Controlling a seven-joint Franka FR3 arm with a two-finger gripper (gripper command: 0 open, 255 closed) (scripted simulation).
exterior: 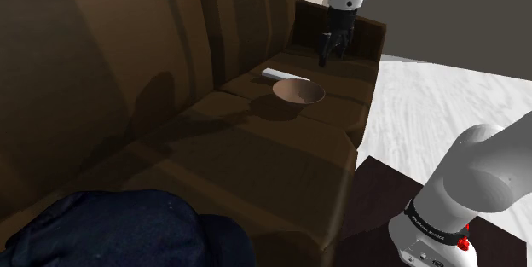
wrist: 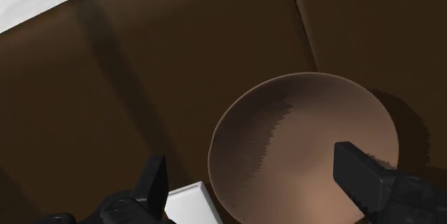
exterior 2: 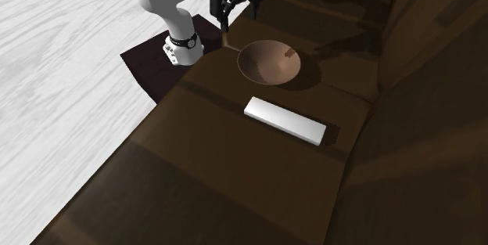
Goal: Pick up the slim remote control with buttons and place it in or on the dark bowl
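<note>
One white remote (exterior 2: pixel 285 120) beside the bowl (exterior 2: pixel 270 62), apart from the spread pincer (wrist: pixel 256 179).

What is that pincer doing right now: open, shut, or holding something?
The pincer: open, holding nothing; the white remote lies untouched beside the bowl.

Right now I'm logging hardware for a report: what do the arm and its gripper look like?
The arm is white, with rounded, tube-like links and a black band bearing faint pale lettering near its base, plus small red marks. The gripper is all black, with two blocky fingers.
</note>
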